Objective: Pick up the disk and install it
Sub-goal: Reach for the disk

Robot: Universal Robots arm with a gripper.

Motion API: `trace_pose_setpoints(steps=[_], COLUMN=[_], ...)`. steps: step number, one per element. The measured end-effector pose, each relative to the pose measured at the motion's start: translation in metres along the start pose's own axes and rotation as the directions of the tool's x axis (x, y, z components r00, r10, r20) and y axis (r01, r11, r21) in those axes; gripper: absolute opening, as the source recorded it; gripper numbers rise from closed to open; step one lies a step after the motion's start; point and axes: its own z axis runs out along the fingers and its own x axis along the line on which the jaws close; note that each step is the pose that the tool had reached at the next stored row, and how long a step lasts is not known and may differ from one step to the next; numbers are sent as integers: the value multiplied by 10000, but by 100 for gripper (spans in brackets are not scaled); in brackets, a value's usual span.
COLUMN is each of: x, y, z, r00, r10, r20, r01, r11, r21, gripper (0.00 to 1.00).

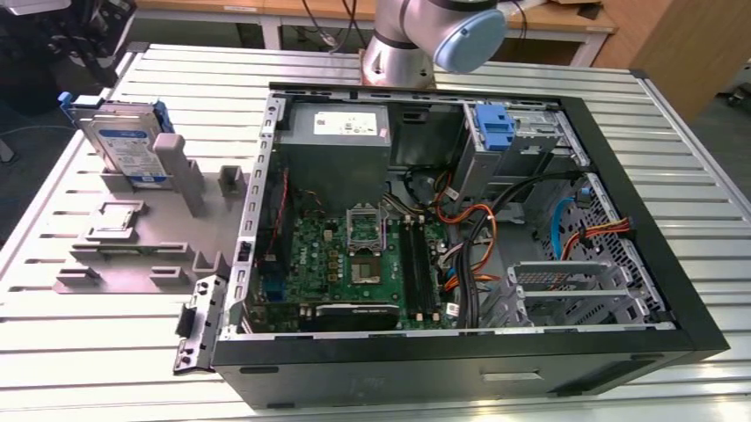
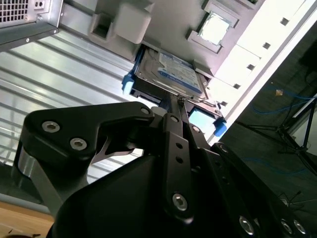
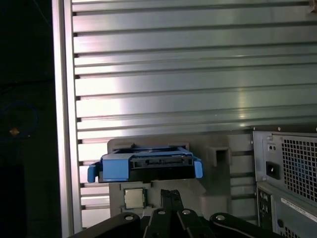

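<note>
Standing on one short end, the disk (image 1: 123, 145) sits slotted in a grey fixture (image 1: 153, 255) near the far corner of the surface (image 1: 352, 66) on the exterior view's left. Its blue-and-white label faces outward. Just beside the fixture, an open computer case (image 1: 470, 360) covers the middle of the surface and reaches toward the edge on the exterior view's right. Inside it are a green motherboard (image 1: 352, 255), a grey power supply (image 1: 340, 132) and a blue caddy (image 1: 498, 127). The arm (image 1: 399, 48) rises at the far edge of the surface, behind the case.

In the second wrist view the tool (image 2: 177, 99) points at the disk (image 2: 171, 72). Its two black fingers (image 2: 171, 124) lie pressed side by side with nothing between them. Their tips overlap the disk's near end in this view, and I cannot tell whether they touch it. The disk's blue rails (image 2: 128, 84) jut out at both sides, and it rests in the fixture (image 2: 163, 25). A small square chip (image 2: 215, 27) lies in a recess of the fixture beyond the disk. A corner of the computer case (image 2: 25, 15) shows past the slatted surface (image 2: 59, 74).

In the first wrist view the disk (image 3: 148, 166) is seen end-on between its rails (image 3: 116, 166), held in the fixture (image 3: 218, 153) close to one edge of the surface (image 3: 173, 74). The closed tool (image 3: 171, 192) is near it, and a thin strip of fixture shows between its tips and the disk. The chip (image 3: 133, 198) lies just beside the tips. The computer case (image 3: 287, 168) stands beside the fixture.
</note>
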Motion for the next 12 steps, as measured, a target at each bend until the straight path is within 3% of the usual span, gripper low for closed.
trace_pose_setpoints(steps=[12], x=[194], y=[18], z=[81], r00=[10000], r10=[4], r20=[-74], r01=[-3], r11=[10000], r21=[19], gripper=[10])
